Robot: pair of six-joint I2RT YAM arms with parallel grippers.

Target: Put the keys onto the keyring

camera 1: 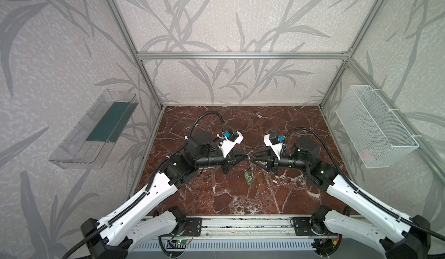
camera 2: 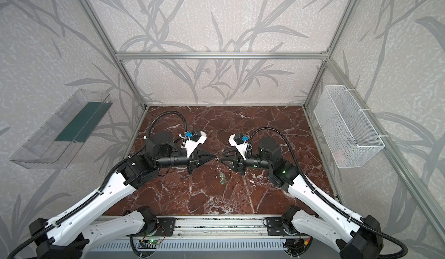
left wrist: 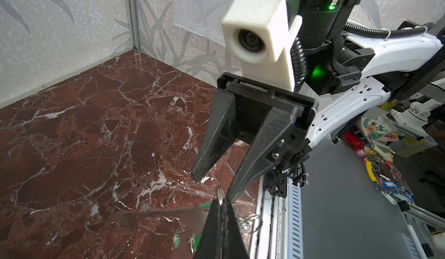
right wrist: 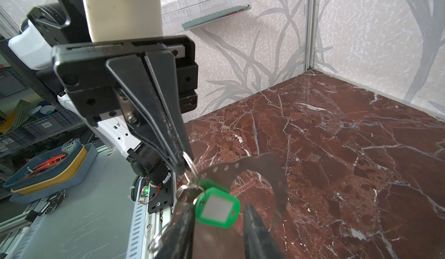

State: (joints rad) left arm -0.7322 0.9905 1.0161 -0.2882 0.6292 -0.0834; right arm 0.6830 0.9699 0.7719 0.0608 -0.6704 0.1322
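The left end effector (right wrist: 180,167) was clamped shut on a split ring (right wrist: 190,160) at its tips. Below those tips dangled the keys (right wrist: 187,194), with a green tag (right wrist: 218,208), and the keyring (right wrist: 272,171) beside them, its plate stretching away over the bench (right wrist: 337,149). The right end effector (left wrist: 214,185) faced it tip to tip, jaws partly open and empty, the tag just ahead of its gap; it looked the nearer to take hold.

The 2 claws meet tip to tip over the marble worktop (camera 2: 277,130): left claw (camera 2: 213,156) closed, right claw (camera 2: 221,157) parted. Blurred green-tagged keys (camera 2: 222,178) show just below them in view; whether hanging or lying cannot be told.
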